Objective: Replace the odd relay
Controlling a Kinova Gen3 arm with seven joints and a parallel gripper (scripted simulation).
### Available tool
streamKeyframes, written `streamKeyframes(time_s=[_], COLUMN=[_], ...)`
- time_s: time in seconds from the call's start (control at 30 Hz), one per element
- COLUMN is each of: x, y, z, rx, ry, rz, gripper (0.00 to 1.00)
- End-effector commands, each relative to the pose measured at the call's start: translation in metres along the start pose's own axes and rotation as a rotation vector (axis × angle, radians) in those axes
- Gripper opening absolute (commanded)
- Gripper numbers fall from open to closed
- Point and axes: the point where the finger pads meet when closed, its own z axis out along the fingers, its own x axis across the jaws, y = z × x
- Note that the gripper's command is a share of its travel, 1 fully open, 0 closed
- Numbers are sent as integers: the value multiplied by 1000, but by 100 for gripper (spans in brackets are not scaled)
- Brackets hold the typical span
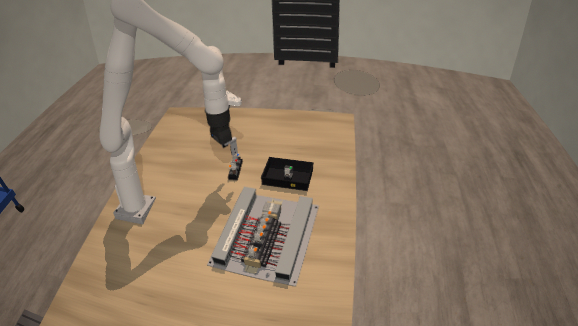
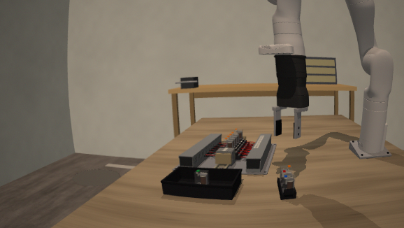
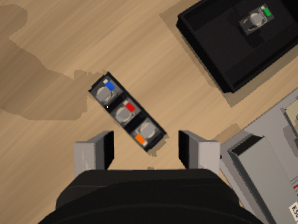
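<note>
In the spare holder (image 1: 233, 177) (image 2: 288, 194) stand three relays, with blue (image 3: 109, 85), red (image 3: 130, 107) and orange (image 3: 140, 139) buttons. The orange button is on the opposite side from the other two. A green-button relay (image 1: 288, 173) (image 2: 203, 178) (image 3: 255, 20) is in the black tray (image 1: 274, 183) (image 2: 199, 190) (image 3: 206, 61). In the panel row, several relays show orange buttons (image 1: 264, 227); a wider gap shows before the nearest one, its socket too small to see clearly. My gripper (image 2: 287, 132) (image 3: 146, 144) is open and empty, above the table near the holder's orange end.
The panel's grey ducts (image 1: 294, 240) (image 2: 259, 154) (image 3: 262, 175) flank the relay row, with red wires beside it. A tan block (image 2: 224, 157) stands at the row's end near the tray. The tray lies above the panel in the wrist view's upper right.
</note>
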Motion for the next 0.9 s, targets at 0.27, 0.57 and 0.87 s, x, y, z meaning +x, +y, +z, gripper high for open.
streamKeyframes(time_s=[0.27, 0.57, 0.87], x=[-1, 0, 1], y=[-1, -1, 0], z=[0, 0, 0], rx=[1, 1, 2], ry=[2, 2, 1], rz=[65, 203, 313], gripper=[100, 100, 100])
